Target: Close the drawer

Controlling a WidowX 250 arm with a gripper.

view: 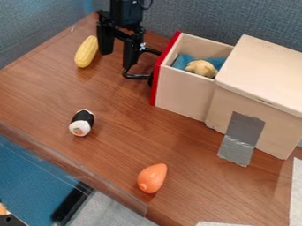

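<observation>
While open, red-fronted drawer (182, 93) just beside the gripper (117, 61).

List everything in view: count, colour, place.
Drawer: one, pale, red front, open
Handle: one, black, drawer front
Box: one, pale, right
Tape: one, grey, box side
Cloth: one, blue, in drawer
Figure: one, yellowish, on cloth
Corn: one, yellow, upper left
Sushi roll: one, black and white, left
Rounded toy: one, orange, lower centre
Sheets: two, white, right and bottom
Table: one, brown, beneath
Walls: two, blue, behind
Arm: one, black, top
End effector: one, black, beside handle
</observation>
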